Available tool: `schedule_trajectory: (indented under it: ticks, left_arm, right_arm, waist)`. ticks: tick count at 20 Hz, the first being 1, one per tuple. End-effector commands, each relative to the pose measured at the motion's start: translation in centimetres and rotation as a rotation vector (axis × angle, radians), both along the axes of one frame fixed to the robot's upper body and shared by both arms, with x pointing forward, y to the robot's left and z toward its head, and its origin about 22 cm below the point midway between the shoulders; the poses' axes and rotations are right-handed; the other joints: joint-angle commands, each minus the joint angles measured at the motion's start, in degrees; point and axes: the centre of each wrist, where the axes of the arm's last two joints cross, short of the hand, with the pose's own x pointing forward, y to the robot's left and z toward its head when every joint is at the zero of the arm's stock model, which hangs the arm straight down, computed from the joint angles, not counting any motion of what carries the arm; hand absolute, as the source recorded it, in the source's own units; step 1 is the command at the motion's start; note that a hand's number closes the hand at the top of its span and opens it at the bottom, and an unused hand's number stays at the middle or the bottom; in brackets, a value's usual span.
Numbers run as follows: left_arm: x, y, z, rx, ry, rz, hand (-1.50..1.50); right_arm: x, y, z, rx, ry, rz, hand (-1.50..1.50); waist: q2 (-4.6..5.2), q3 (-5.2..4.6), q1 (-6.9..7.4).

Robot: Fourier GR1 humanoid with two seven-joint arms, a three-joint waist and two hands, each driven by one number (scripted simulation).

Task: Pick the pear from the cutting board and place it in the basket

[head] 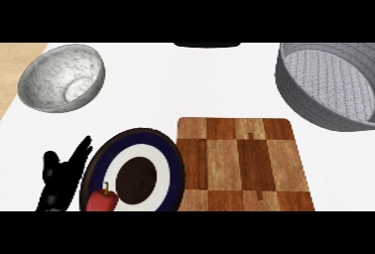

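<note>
The wooden cutting board (245, 163) with a checker pattern lies at the lower middle, and its top is bare; no pear shows anywhere in the head view. The grey woven basket (307, 106) stands at the upper right, tilted toward me, and nothing is visible inside it. My left hand (60, 183) rests at the lower left with its fingers pointing up and spread, holding nothing. It is just left of the plate. My right hand does not show.
A dark-blue and white plate (167, 156) sits against the board's left side, with a red bell pepper (102, 200) on its near rim. A speckled grey bowl (62, 77) stands at the upper left. A dark object (207, 44) shows at the top edge.
</note>
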Motion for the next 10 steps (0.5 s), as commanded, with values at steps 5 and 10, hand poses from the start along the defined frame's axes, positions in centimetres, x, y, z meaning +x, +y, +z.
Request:
schedule_trajectory:
  ticks: [5, 10]
  left_arm:
    - [0.3, -1.3, -2.5, -0.025, 0.064, -0.037, 0.0]
    - [0.0, -1.7, -1.6, -0.006, 0.084, -0.032, 0.0]
  right_arm:
    - [4.4, 0.6, 3.6, -0.016, 0.035, -0.106, 1.5]
    - [6.6, 0.1, 2.8, -0.078, 0.024, -0.111, 1.5]
  waist:
    - [0.85, -0.3, 2.13]
    - [0.7, -0.23, 1.82]
